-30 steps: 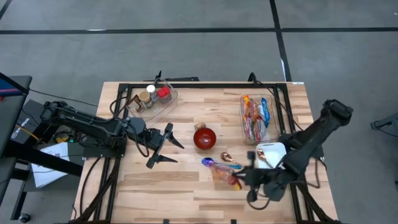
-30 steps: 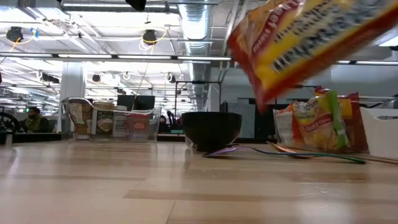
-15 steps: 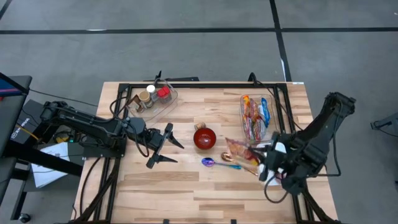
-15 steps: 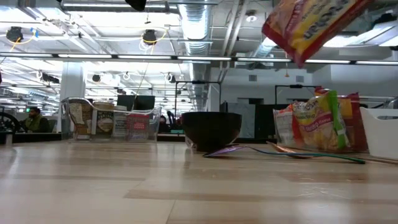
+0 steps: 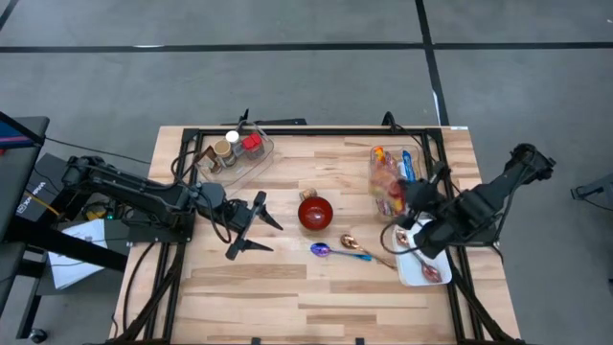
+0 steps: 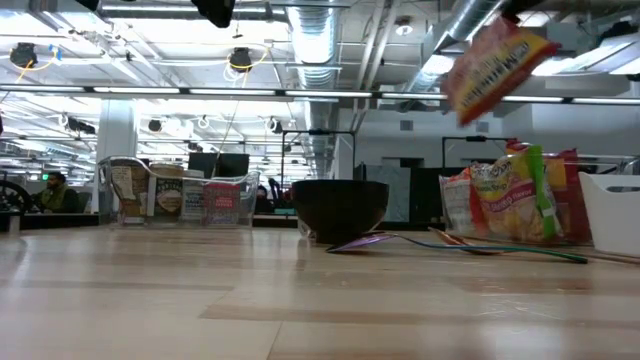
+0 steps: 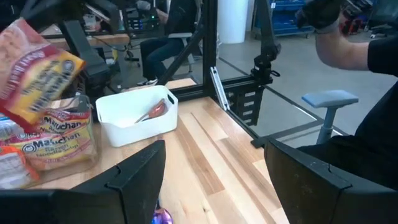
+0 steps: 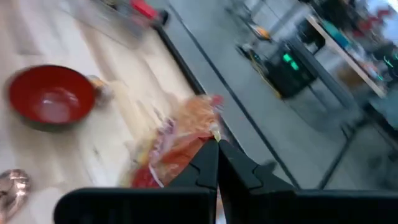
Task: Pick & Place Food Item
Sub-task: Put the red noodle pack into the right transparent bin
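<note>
On the wooden surface [image 5: 287, 278], the red bowl [image 5: 315, 212] and spoons are unmoved; the right gripper [image 5: 414, 192], fingers clenched on the noodle packet [image 6: 492, 62], has carried it from mid-surface to above the clear bin [image 5: 397, 153]. The left gripper [image 5: 251, 224] waits, fingers spread

Bright overhead strip lighting, soft shadows, right wrist view motion-blurred

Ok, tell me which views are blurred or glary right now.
Right wrist view: heavy motion smear over the red bowl and the noodle packet. Low view: the raised packet is soft, ceiling lights bright, table sheen near the spoons. Left wrist view: packet slightly blurred. High view: evenly lit, sharp except for the motion-blurred packet.
</note>
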{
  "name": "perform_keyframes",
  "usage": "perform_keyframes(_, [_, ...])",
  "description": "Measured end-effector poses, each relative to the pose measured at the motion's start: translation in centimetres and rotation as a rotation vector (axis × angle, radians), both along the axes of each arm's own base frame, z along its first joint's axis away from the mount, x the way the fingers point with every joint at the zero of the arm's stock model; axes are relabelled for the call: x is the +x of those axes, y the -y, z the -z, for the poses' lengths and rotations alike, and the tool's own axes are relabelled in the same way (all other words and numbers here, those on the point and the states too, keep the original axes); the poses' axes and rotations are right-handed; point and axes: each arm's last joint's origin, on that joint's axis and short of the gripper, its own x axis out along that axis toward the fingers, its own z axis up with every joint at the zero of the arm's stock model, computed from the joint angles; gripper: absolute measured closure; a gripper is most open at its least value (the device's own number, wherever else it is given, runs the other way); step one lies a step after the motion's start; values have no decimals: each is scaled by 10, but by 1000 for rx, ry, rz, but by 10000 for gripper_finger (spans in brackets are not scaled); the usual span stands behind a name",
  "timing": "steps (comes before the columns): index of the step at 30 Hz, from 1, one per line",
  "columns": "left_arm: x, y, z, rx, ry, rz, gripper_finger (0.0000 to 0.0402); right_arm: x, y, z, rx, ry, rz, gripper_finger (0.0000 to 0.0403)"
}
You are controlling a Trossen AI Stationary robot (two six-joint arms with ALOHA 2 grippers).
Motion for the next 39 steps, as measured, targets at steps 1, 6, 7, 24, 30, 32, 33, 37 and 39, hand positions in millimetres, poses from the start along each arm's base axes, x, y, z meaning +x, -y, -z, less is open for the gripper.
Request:
perform_keyframes(1, [0, 0, 0, 0, 0, -1, 134, -1, 1, 0, 22, 15, 17, 403])
perform_keyframes(6, [0, 0, -1, -2, 9, -1, 134, -6, 5, -1, 95, 5, 26, 403])
perform_keyframes(7, [0, 0, -1, -3, 11, -1, 134, -8, 7, -1, 101, 4, 28, 403])
perform_keyframes(24, [0, 1, -1, -20, 7, 0, 134, 1, 26, 10, 113, -33, 166, 403])
perform_keyframes(30, [0, 1, -1, -20, 6, 0, 134, 6, 43, 9, 70, -32, 261, 403])
perform_keyframes(32, [0, 1, -1, -20, 6, 0, 134, 7, 51, 9, 58, -43, 298, 403])
perform_keyframes(33, [0, 1, -1, -20, 6, 0, 134, 8, 55, 9, 53, -51, 318, 403])
perform_keyframes(37, [0, 1, -1, -20, 6, 0, 134, 10, 71, 9, 32, -99, 388, 403])
perform_keyframes(39, [0, 1, -1, -20, 6, 0, 134, 10, 79, 9, 20, -132, 418, 403])
